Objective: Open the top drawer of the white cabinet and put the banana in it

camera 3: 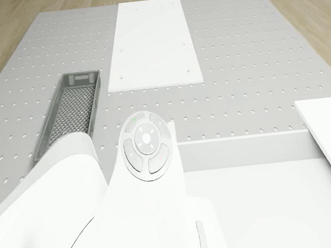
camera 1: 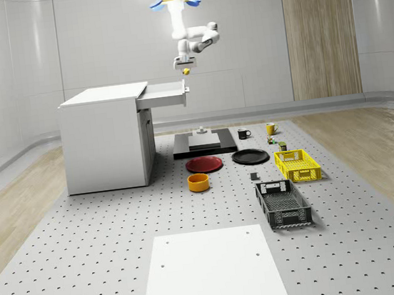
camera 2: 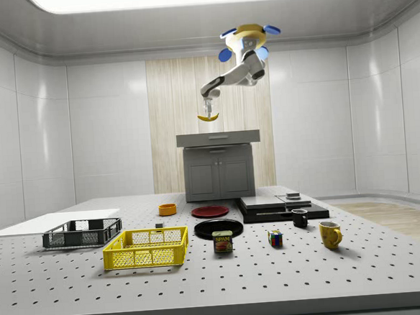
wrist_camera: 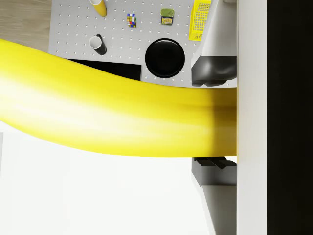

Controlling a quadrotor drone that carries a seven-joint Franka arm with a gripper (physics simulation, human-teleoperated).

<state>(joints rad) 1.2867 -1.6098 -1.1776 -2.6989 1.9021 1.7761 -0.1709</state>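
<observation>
Hovering high w/ my drone over the pulled-out top drawer of the white cabinet; my gripper pinches the banana in mid-air, just above the drawer's front edge.

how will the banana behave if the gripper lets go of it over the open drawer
The banana hangs from the gripper above the open top drawer, with the drone hovering overhead. Its curved shape suggests it may rock or turn on landing rather than roll far. It looks smooth, so possibly slippery, and probably light.
</observation>
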